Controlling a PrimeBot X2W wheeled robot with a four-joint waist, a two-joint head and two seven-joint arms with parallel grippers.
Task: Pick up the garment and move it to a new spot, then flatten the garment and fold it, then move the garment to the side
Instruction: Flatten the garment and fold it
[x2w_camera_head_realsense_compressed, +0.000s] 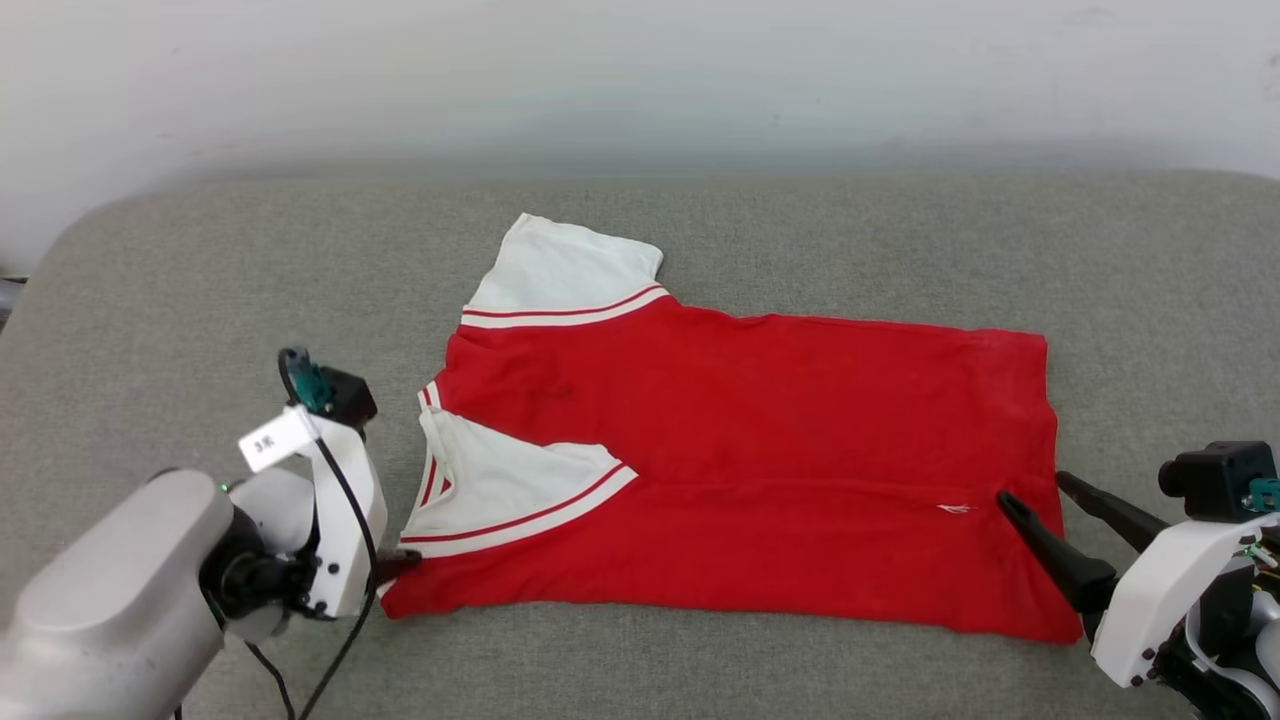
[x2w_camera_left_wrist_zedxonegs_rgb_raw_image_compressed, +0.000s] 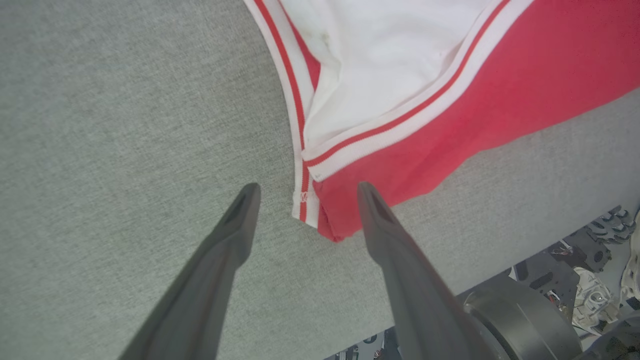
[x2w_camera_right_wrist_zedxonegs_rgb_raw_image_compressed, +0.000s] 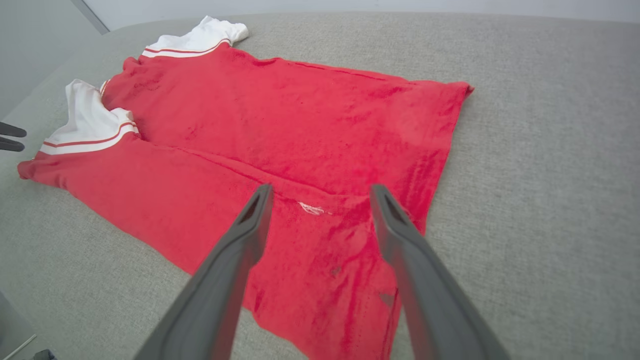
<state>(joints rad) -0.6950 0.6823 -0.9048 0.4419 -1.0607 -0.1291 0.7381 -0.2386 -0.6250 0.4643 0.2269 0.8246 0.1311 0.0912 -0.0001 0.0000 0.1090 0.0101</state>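
garment (x2w_camera_left_wrist_zedxonegs_rgb_raw_image_compressed: 500, 75): cut by top, right edges | white mark (x2w_camera_right_wrist_zedxonegs_rgb_raw_image_compressed: 312, 208): illegible

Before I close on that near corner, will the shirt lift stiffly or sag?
Probably sags: the garment lies limp and creased, with one side folded over, so the fold may open when lifted. Likely light, being thin cloth. Pushed, it would likely bunch on the textured grey surface.

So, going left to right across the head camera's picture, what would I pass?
The left gripper → the garment, white sleeves first, then its red body → the right gripper, all over a grey cushioned surface.
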